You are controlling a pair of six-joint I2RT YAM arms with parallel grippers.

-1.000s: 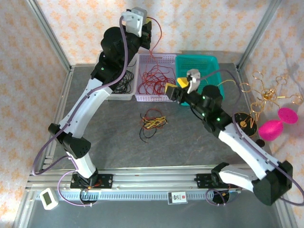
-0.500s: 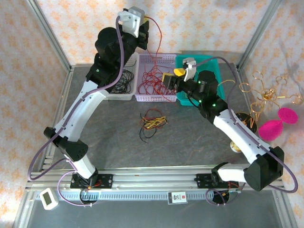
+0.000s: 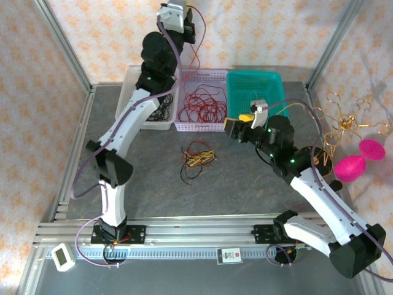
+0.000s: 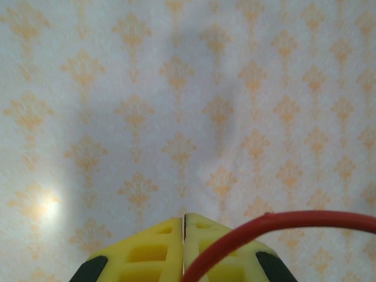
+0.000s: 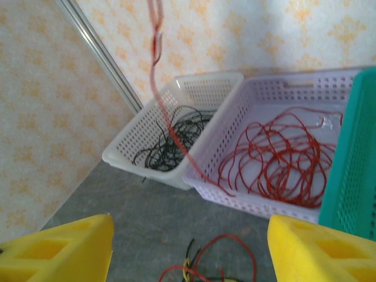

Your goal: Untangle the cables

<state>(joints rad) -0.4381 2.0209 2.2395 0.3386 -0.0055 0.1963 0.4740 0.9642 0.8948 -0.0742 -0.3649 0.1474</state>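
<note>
While its 2 yellow fingers press together with no gap, the left gripper pinches 1 red cable and holds it high against the patterned back wall. In the left wrist view the cable bends out from between the fingertips and runs off to the right.

From that grip the cable hangs almost straight down, its long axis near vertical. Its lower end reaches the lilac basket, directly below the gripper. In the right wrist view the last stretch crosses the basket's near wall, and I cannot tell whether the tip lies inside or outside. Loose red cables are coiled in that basket. Black cables lie in the white basket to its left, and a teal basket stands to its right.

The right gripper hovers well above the table beside the front of the lilac and teal baskets, its jaws standing wide with nothing between them. The remaining tangle of cables, in red, yellow and black, lies on the grey table, ahead of and below this gripper. The right arm is clearly the nearer of the 2.

By my reading, 1 strand is being sorted into its basket and the knot on the table is not yet undone.
</note>
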